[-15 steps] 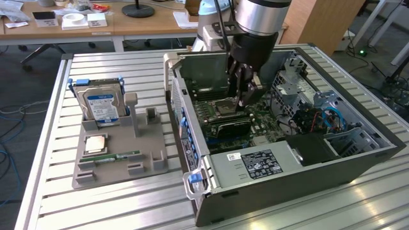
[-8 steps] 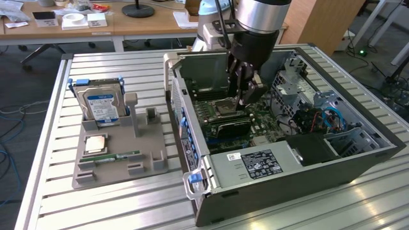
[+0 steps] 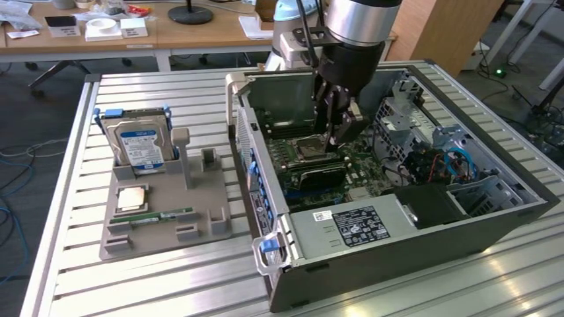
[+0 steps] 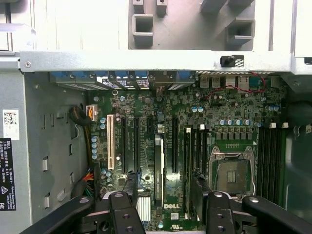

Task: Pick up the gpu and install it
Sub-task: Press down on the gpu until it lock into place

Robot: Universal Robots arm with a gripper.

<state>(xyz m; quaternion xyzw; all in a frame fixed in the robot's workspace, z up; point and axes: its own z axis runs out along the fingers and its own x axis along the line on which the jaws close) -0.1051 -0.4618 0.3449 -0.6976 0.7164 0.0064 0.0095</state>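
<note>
Inside the open grey metal computer case (image 3: 493,224), black two-finger gripper (image 4: 163,187) spread wide and holding nothing, fingers (image 4: 129,187) standing to either side of the thin, dark-faced gpu card (image 4: 158,163) with a gap on each side. Set on edge in a slot of the green motherboard (image 4: 146,112), just below the gripper (image 3: 339,142) in the exterior view, the gpu (image 3: 319,176). Towards the exterior view's left, grey plastic parts holder (image 3: 203,224) carrying an upright silver hard drive with a blue-white label (image 3: 141,142); beyond, wooden desks (image 3: 203,33).

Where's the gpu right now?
The gpu is inside the open computer case, standing on the motherboard just below the gripper, next to the CPU socket in the exterior view.
</note>
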